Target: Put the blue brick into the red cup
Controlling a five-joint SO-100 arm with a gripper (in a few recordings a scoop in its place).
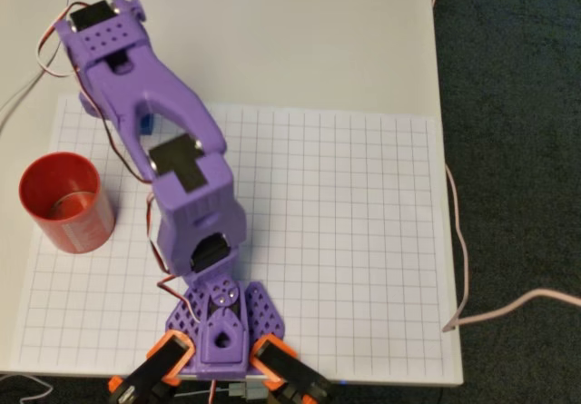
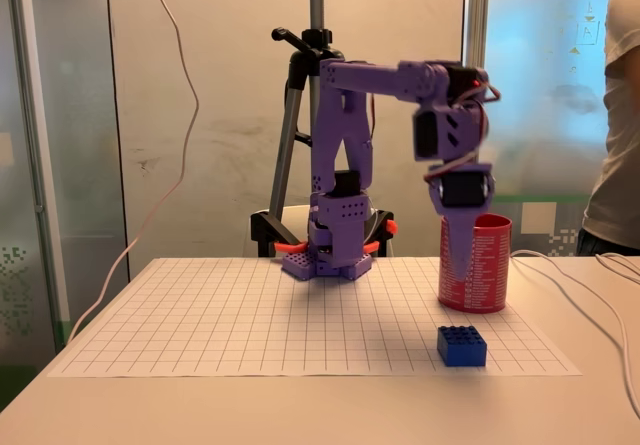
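**Blue brick sat on the paper near the red cup**

In the fixed view I saw the blue brick [image 2: 461, 345] lying flat on the grid paper [image 2: 250, 315], studs up. It was close to the red cup [image 2: 475, 264], a little nearer to the camera, and not touching it. The cup stood upright. In the overhead view the cup [image 1: 65, 202] sat at the left edge of the paper [image 1: 345, 241], and I saw just a bit of the brick [image 1: 149, 125] under the purple arm [image 1: 172, 163].

The gripper [image 2: 452, 240] hung down in front of the cup, above the brick. It held nothing. I could not tell if its jaws were apart or together.

A person [image 2: 615, 145] stood at the far right.
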